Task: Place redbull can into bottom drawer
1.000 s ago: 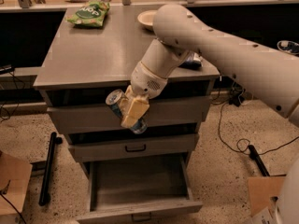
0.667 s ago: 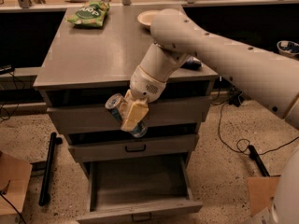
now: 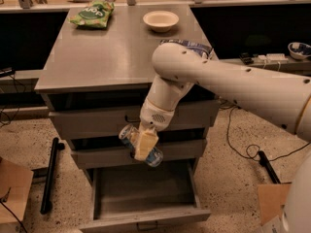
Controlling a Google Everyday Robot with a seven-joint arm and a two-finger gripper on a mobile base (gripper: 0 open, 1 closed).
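Step in hand: carry. The can is not yet in the box.

- My gripper (image 3: 143, 150) hangs at centre frame, in front of the middle drawer (image 3: 97, 156). Jaws clamped on the redbull can (image 3: 154, 157).
- The can lies tilted in my grip, silver top toward the upper left and base toward the lower right. It is above the opening and touches nothing but me.
- The bottom drawer (image 3: 146, 219) is pulled out at lower centre. Its floor looks bare.

Next move, as I judge it: descend toward the bottom of the frame until the can is inside the walls, staying clear of the middle drawer's face, then release. With this tilt I expect the can to land on its side and perhaps roll.

Count:
- Cans: one.
- Drawers: three. The bottom one is open; the middle drawer and top drawer (image 3: 87, 123) are in.
- On the cabinet top (image 3: 112, 57), upper frame: one green snack bag, one blue-and-white snack bag and one bowl (image 3: 161, 20).
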